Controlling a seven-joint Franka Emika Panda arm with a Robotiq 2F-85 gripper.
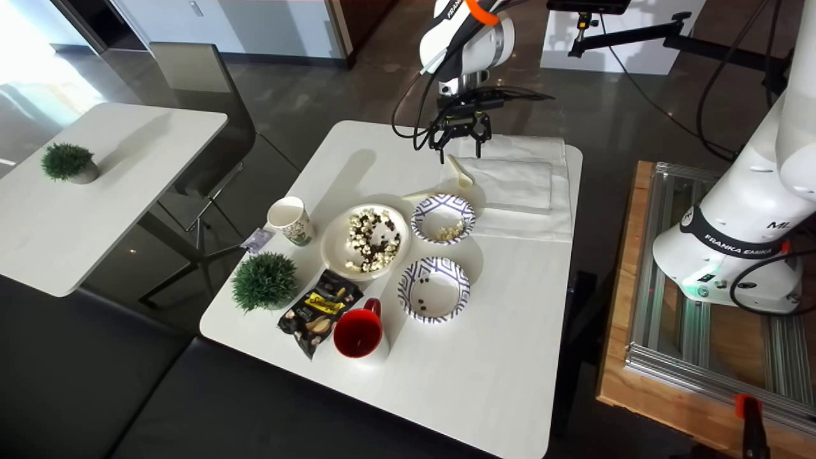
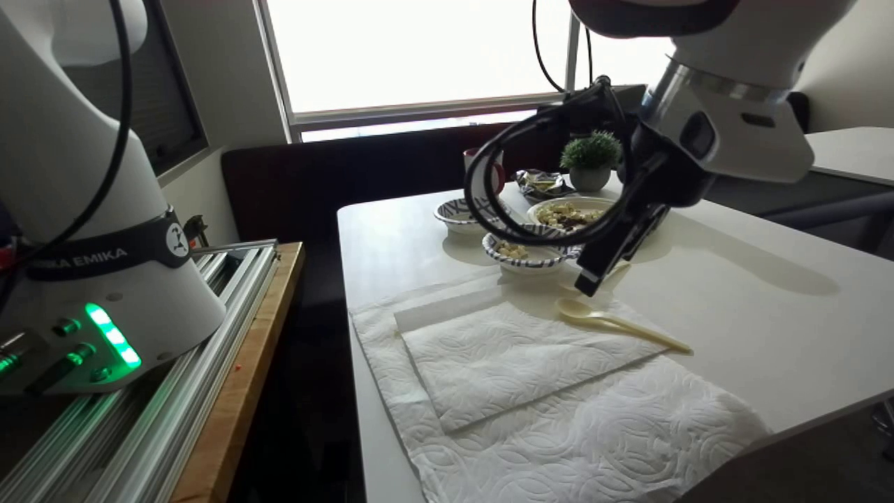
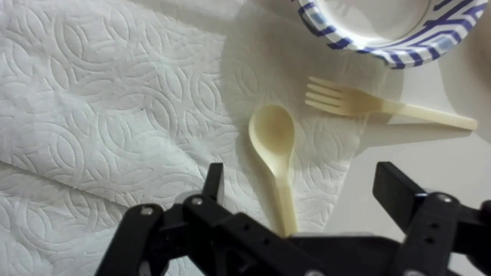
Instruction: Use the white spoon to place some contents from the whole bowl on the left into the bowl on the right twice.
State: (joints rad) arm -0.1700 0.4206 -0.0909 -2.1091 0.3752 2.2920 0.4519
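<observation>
A cream-white spoon [image 3: 273,132] lies on the paper towel, also seen in both exterior views. My gripper [image 3: 301,184] is above it, jaws wide apart with nothing held; the spoon's handle runs between the fingers in the wrist view, and its end is hidden behind the gripper body. At the left in an exterior view, the white bowl [image 1: 333,247] holds the contents [image 1: 358,239], pale popcorn and dark brown pieces. To its right stand two blue-patterned bowls: one [image 1: 436,220] with some popcorn, the other [image 1: 441,297] with several dark pieces. Which is the bowl on the right I cannot tell.
A cream fork [image 3: 356,101] lies beside the spoon, close to the popcorn bowl's rim. Paper towels [image 1: 519,191] cover the table's end under the gripper. A paper cup [image 1: 288,218], potted plant [image 1: 264,280], snack bag [image 1: 322,306] and red-lined mug [image 1: 358,335] stand around the bowls.
</observation>
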